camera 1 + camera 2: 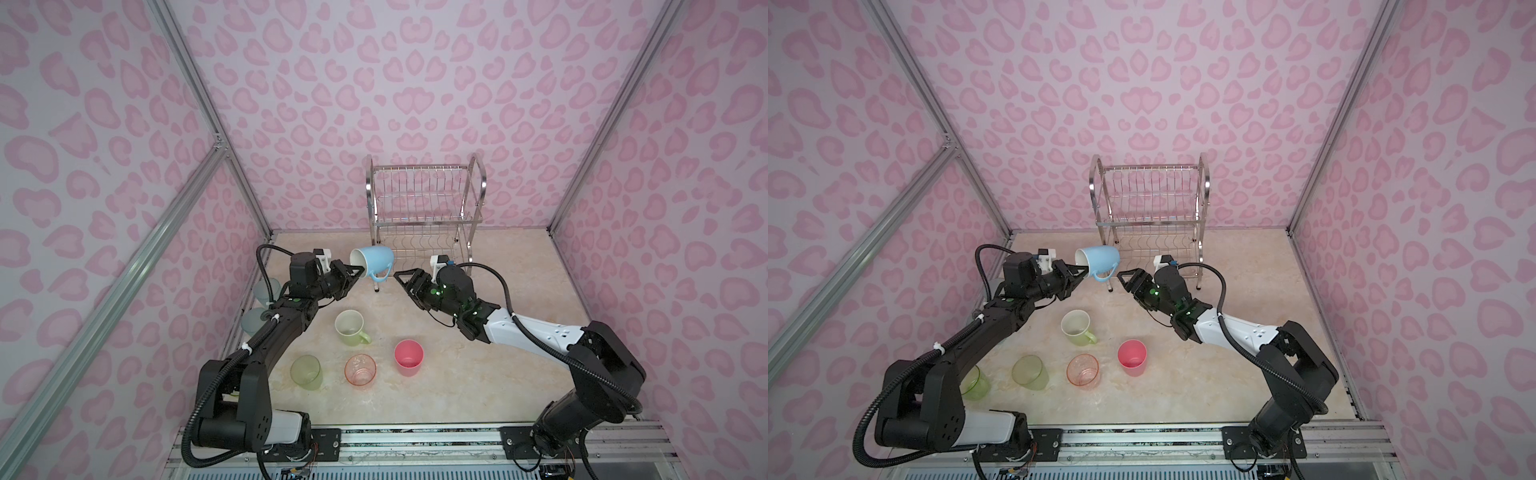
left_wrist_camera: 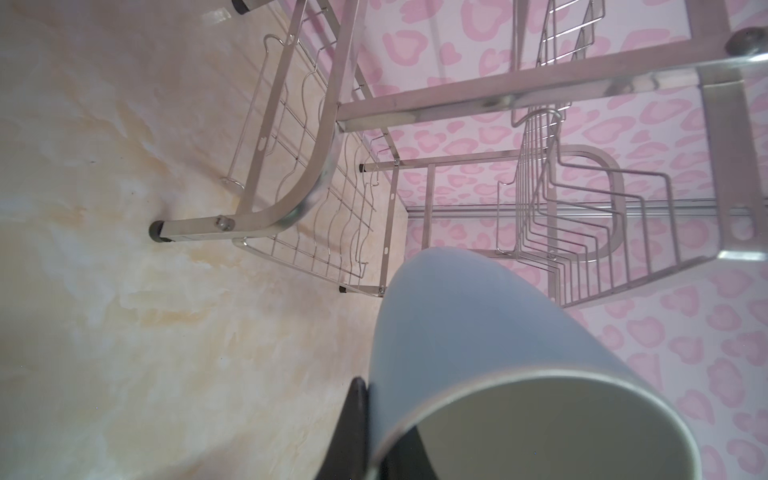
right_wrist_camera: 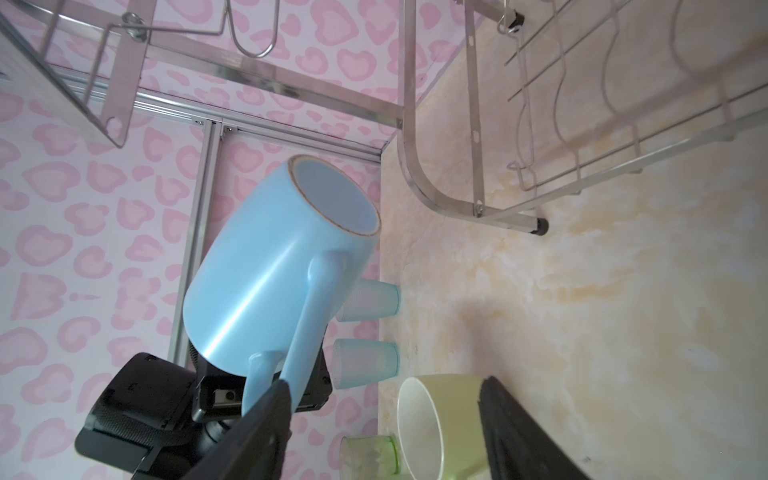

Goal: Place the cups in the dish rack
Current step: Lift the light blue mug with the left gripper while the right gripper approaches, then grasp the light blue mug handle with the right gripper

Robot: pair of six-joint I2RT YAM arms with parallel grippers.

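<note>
Top views | left hand [image 1: 360,274] grips blue mug [image 1: 374,259] | right hand [image 1: 400,282] spread, empty | apparently eight cups [image 1: 409,357]

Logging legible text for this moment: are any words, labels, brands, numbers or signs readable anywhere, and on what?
No text can be read in any view.
The light blue handled mug, pale green handled mug and opaque pink tumbler: plain, no print.
The shiny steel wire dish rack: no label seen.
The pink heart-patterned wall covering: pattern only.
The black base plate on the front rail: any marks too small to read.
</note>
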